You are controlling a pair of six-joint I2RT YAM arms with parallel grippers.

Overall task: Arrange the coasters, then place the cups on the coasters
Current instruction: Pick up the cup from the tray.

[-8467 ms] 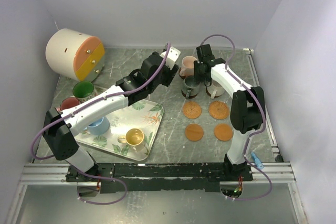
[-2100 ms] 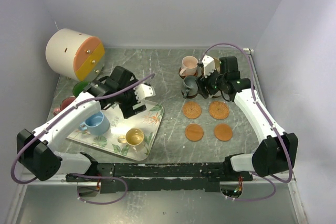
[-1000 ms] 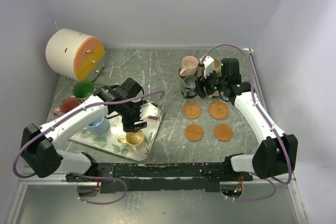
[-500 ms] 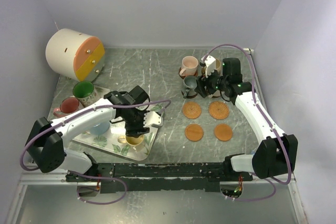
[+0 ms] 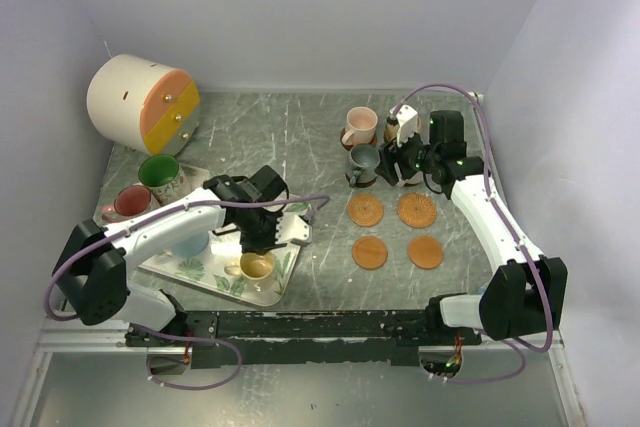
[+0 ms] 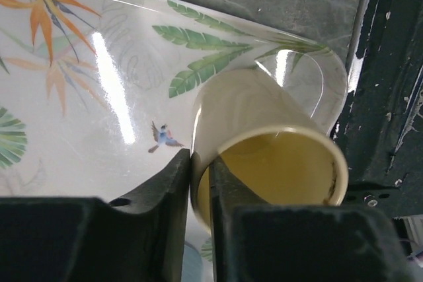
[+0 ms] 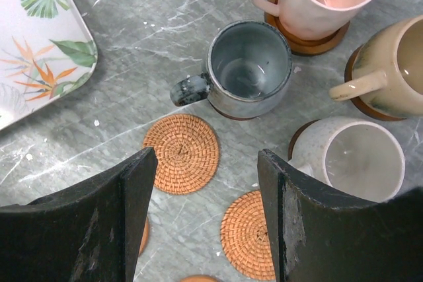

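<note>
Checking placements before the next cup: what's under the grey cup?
A dark coaster: only a thin edge shows below the grey cup. The rest is covered by the cup.

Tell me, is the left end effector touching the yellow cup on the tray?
Touching. The left wrist view shows the left end effector pinching the rim wall of the yellow cup, with no gap visible.

White arms (image 5: pixel 160 226), black joints (image 5: pixel 520 294), purple cables (image 5: pixel 440 87)
</note>
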